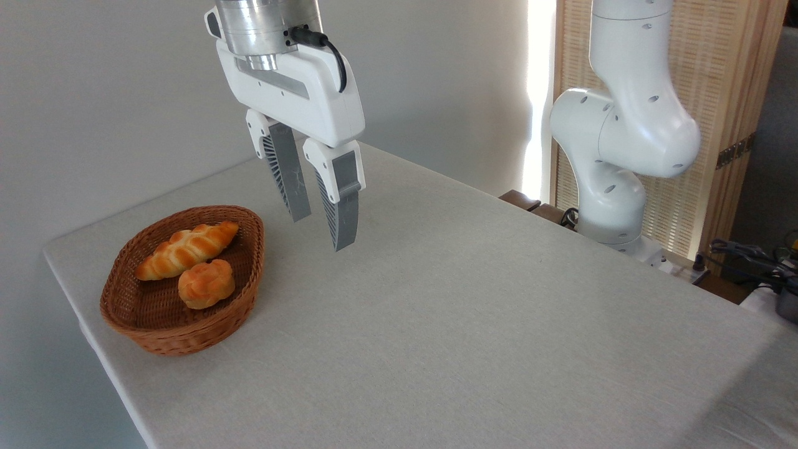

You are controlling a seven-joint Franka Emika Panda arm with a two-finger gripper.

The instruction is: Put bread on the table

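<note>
The large rectangular table (474, 324), covered in plain light grey-beige cloth, is filling most of the view, its near edge running out of the bottom of the picture. Near its left corner a brown woven wicker basket (163, 333), oval and shallow, is sitting on the cloth. Inside the basket, toward its nearer side, the small round knotted bread bun (206, 284) is lying; it is showing a glossy golden-orange crust with a twisted, rosette-like top, paler in the creases. Just behind it and touching it, a longer braided golden loaf (187, 250) is lying slantwise across the basket, its far tip pointing toward the basket's back rim.

To the right of the basket and above the cloth, the white two-finger gripper (321, 232) is hanging with its grey ribbed fingers (341, 206) pointing downward, standing apart with a clear gap between them and holding nothing. It is well clear of the bun. Beyond the table's far right edge, the white robot arm base (614, 187) is rising in front of a slatted wooden screen (717, 125)
</note>
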